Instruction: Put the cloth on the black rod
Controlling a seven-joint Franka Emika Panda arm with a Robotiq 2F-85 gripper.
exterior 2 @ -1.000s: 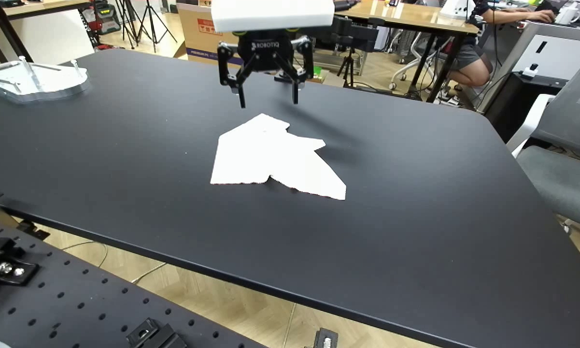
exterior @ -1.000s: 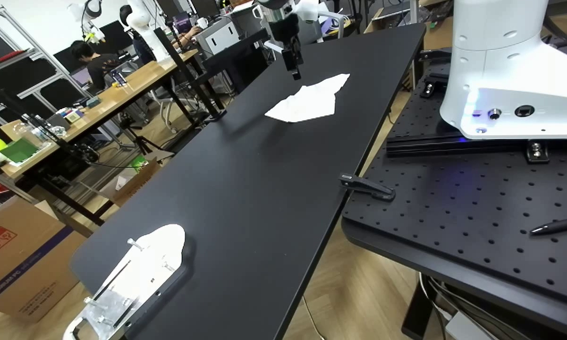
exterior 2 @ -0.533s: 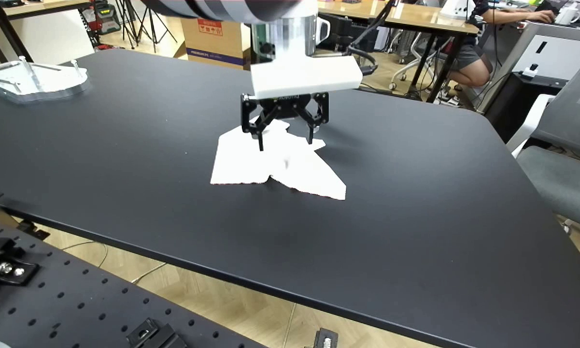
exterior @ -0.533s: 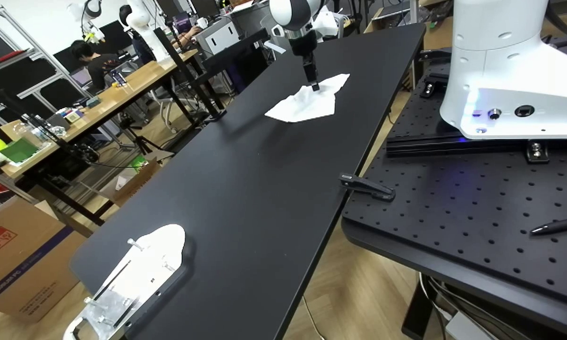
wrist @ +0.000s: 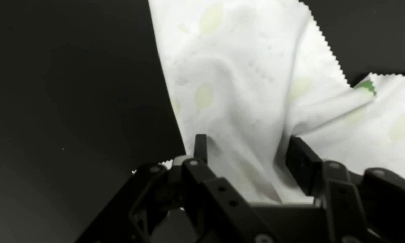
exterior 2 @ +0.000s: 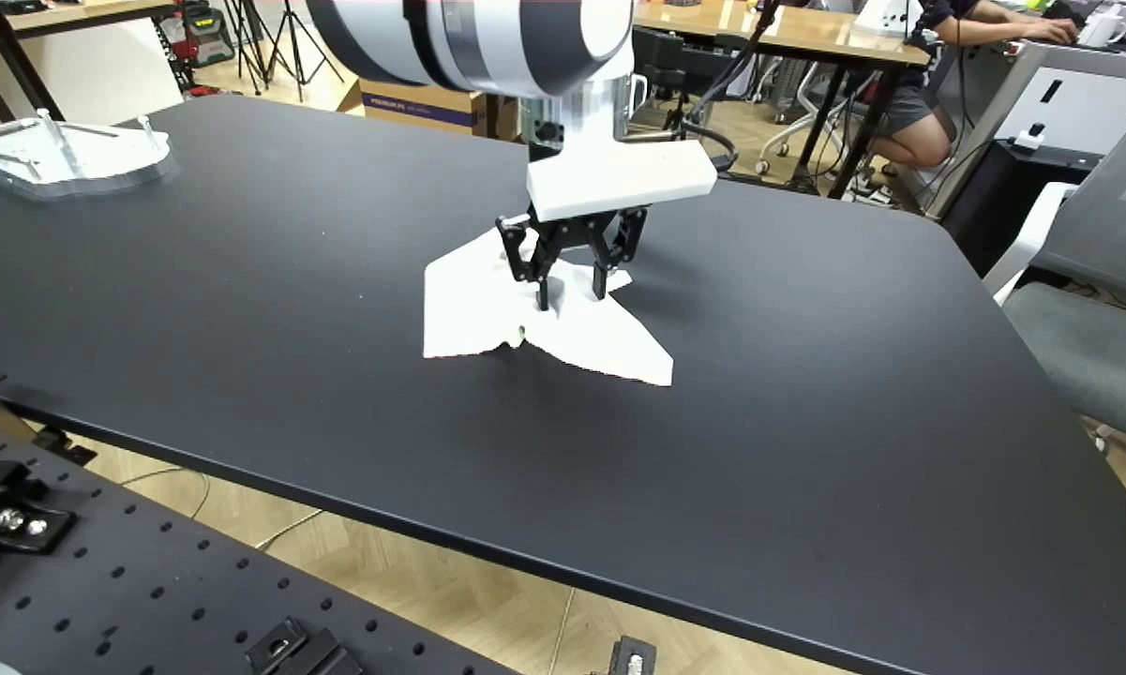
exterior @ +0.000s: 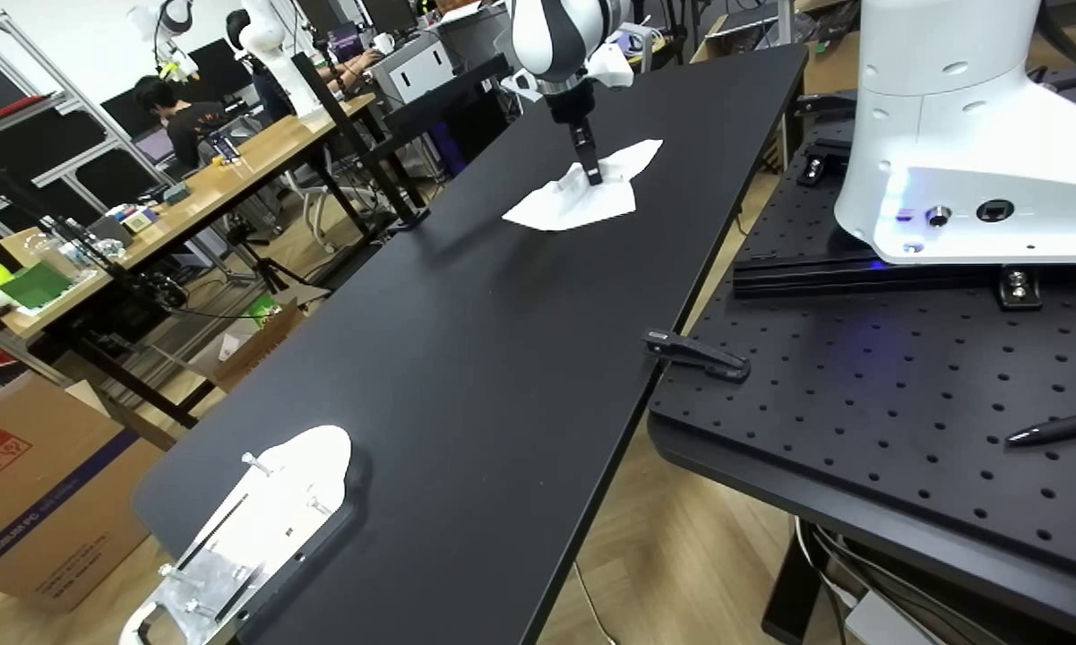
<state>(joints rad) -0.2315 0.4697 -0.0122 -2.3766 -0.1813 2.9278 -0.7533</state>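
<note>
1. Nearest, along the bottom of the wrist view, I find my gripper (wrist: 248, 138). Its jaws stand part-way apart, with loose, unpinched fabric in the gap.
2. Under the fingers (wrist: 301, 163) I record the cloth (wrist: 256, 67), white with pale yellow-green oval spots, spreading across the centre and right of that view. Its upper-right edge is zigzag-cut, and a turned-up corner shows green. The finger at the frame's right sits at a deep crease; whether the finger at the left touches fabric, I cannot tell.
3. In an exterior view the cloth (exterior 2: 464, 300) lies rumpled near mid-frame on the black table (exterior 2: 806, 450), with my white-and-grey arm (exterior 2: 487, 47) above it at the top.
4. In an exterior view a black clamp (exterior: 697, 356) sits right of centre, overlapping the table's edge.
5. At the right and lower right I note a perforated black board (exterior: 860, 403), a black pen (exterior: 1062, 428) on it, and the arm's white base (exterior: 968, 170) above in the frame.
6. A white plate (exterior: 309, 470) with upright pegs rests at lower left on the same table, well apart from the cloth.
7. Farthest out: a cardboard box (exterior: 63, 502) at the left edge, a wooden desk (exterior: 273, 150) at upper left, and a person (exterior: 193, 134) in dark clothing near it.
</note>
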